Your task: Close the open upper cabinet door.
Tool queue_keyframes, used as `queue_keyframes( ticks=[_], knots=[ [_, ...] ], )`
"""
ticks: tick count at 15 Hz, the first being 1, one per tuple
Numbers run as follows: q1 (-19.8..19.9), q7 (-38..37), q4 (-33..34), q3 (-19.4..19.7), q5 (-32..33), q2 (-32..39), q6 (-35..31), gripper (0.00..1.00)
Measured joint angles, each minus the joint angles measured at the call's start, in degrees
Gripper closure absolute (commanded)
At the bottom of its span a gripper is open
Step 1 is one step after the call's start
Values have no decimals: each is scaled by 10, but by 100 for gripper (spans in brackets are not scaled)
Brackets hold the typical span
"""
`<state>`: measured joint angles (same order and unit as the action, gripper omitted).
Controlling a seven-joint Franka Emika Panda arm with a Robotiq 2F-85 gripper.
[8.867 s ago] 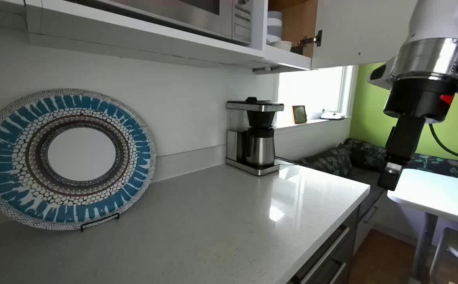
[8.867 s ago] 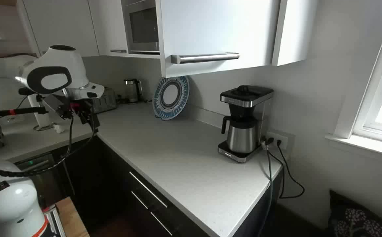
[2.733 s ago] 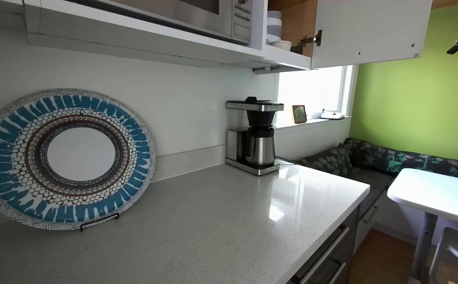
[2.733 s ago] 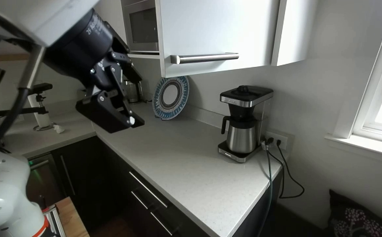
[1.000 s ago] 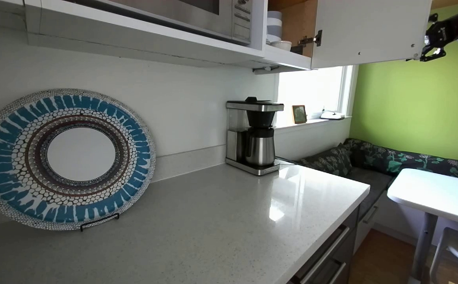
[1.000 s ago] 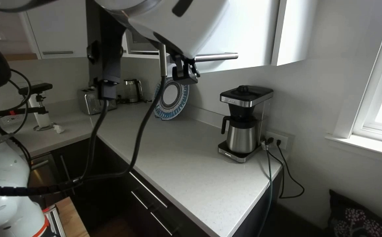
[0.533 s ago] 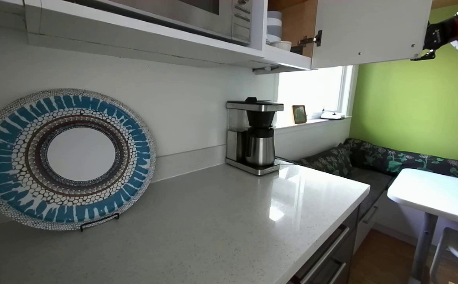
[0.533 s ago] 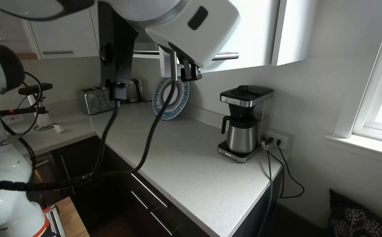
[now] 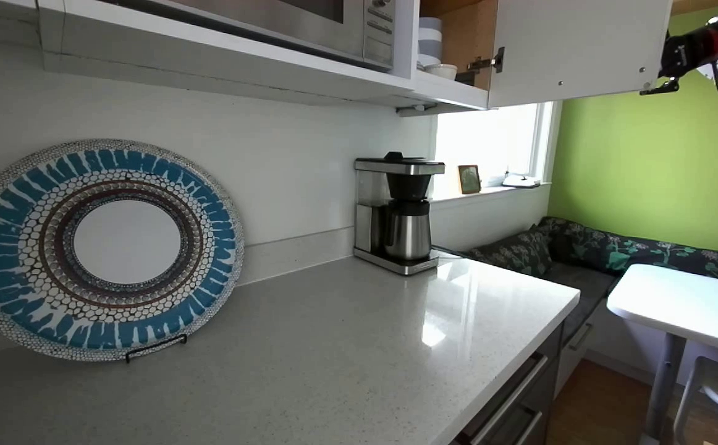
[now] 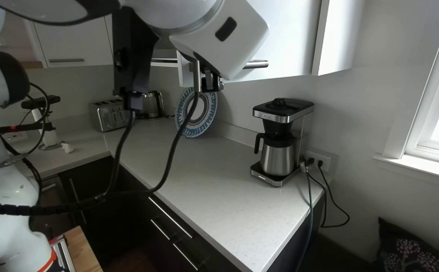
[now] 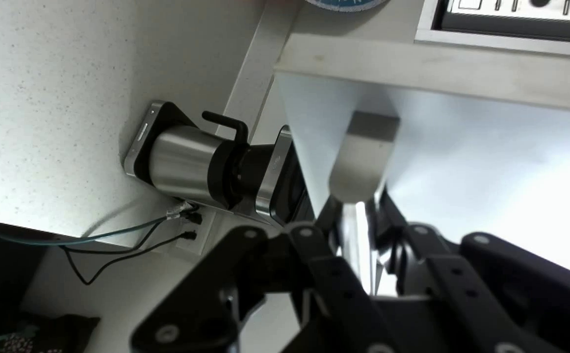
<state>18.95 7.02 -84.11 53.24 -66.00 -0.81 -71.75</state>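
Working remotely, I clamp the Robotiq gripper (image 11: 359,206) onto the metal bar handle (image 11: 363,164) of the white upper cabinet door (image 9: 575,52), which stands open.

Daylight from the overexposed far window (image 9: 485,145) glares on the right of the countertop (image 9: 322,358), dimmer at left.
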Motion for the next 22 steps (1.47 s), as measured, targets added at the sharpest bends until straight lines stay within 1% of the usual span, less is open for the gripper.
queue_keyframes(
  ticks=[5, 7, 9, 10, 12, 14, 16, 22],
  knots=[
    [7, -23, -15, -44, 25, -24, 0, 95],
    [6, -35, -30, -67, 42, -43, -12, 95],
    [2, -49, -52, -96, 63, -70, -37, 95],
    [0, -58, -68, -115, 72, -85, -57, 79],
    [0, -74, -98, -155, 82, -112, -92, 79],
    [-1, -83, -110, -178, 82, -121, -115, 79],
    [-1, -85, -111, -184, 82, -121, -119, 79],
    [0, -86, -113, -181, 82, -123, -121, 79]
  ],
)
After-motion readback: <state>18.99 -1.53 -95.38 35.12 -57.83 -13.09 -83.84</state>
